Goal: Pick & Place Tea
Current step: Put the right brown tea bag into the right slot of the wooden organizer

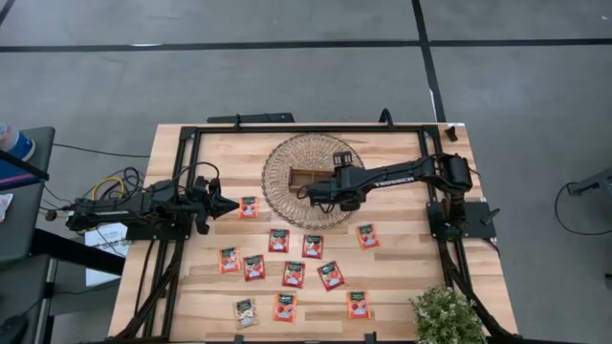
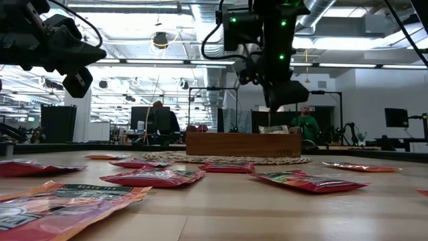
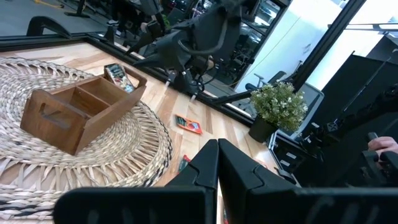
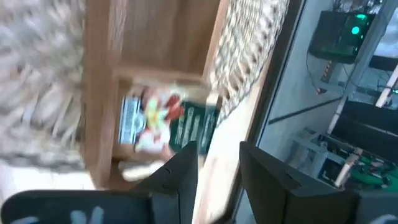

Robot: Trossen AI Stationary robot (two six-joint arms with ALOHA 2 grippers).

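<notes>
Glossy foil tea sachets (image 1: 294, 274) lie on matt pale wood table (image 1: 402, 277); woven straw mat (image 1: 287, 158).

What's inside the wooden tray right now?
One tea sachet lies in an end compartment of the wooden tray. The other two compartments look empty in the left wrist view, though the tray's walls hide part of their floors.

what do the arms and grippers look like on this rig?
Both arms are matte black with angular links. The right arm carries white lettering along its forearm and green indicator lights in the low view. Black cables, plus yellow ones, trail from the left arm. Each gripper has two dark flat fingers.
</notes>
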